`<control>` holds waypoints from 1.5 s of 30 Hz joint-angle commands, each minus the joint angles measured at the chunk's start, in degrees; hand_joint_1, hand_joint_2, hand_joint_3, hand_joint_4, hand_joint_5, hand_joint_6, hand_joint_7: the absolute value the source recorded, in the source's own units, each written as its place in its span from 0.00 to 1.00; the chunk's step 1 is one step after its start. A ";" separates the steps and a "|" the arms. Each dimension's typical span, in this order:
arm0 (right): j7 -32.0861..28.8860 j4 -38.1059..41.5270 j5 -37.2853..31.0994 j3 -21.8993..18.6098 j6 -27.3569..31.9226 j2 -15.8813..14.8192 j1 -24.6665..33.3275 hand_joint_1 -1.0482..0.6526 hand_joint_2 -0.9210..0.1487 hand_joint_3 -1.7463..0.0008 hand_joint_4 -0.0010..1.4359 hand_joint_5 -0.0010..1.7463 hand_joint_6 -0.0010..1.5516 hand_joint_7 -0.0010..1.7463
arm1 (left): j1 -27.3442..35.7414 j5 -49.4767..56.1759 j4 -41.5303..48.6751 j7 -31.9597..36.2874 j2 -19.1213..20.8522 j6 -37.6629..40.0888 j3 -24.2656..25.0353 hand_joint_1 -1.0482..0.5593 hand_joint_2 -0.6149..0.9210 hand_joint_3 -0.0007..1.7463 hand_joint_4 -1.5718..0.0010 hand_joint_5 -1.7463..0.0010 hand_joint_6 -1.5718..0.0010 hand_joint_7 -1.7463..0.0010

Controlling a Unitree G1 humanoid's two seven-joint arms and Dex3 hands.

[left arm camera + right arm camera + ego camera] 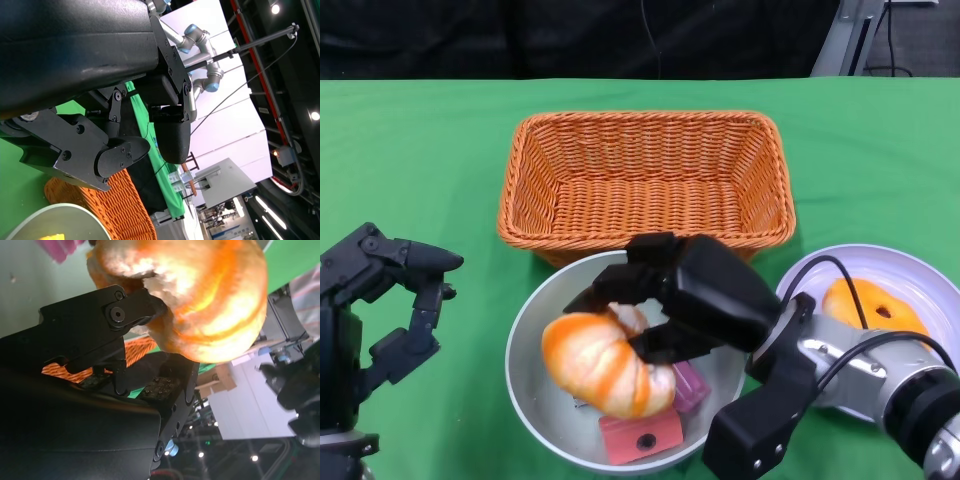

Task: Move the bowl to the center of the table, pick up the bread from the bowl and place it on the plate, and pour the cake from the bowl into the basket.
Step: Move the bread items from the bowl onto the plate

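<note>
Right hand [660,300] is closed around the one bread [605,365], which is held over the one bowl [535,315]; its long axis runs across the table, left to right. One basket [645,180] is seen just behind the bowl, and one plate [920,275] beside it carries an orange piece [870,305]. Two pink cakes are counted in the bowl. Left hand [380,310] is kept open with nothing in it.

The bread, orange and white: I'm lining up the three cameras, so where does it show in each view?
Head view: the bread is held over the bowl, lower centre, with the right hand closed on it.
Right wrist view: it fills the upper middle.
Left wrist view: not in it.
Shared landmark: the orange basket.
</note>
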 commanded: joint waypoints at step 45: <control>10.75 -21.64 18.87 -26.17 -2.36 -13.04 13.56 0.51 0.07 1.00 0.56 0.67 0.57 0.46 | 0.35 -2.69 3.55 -2.66 3.33 -1.67 0.14 0.64 0.86 0.44 0.51 0.20 0.48 0.39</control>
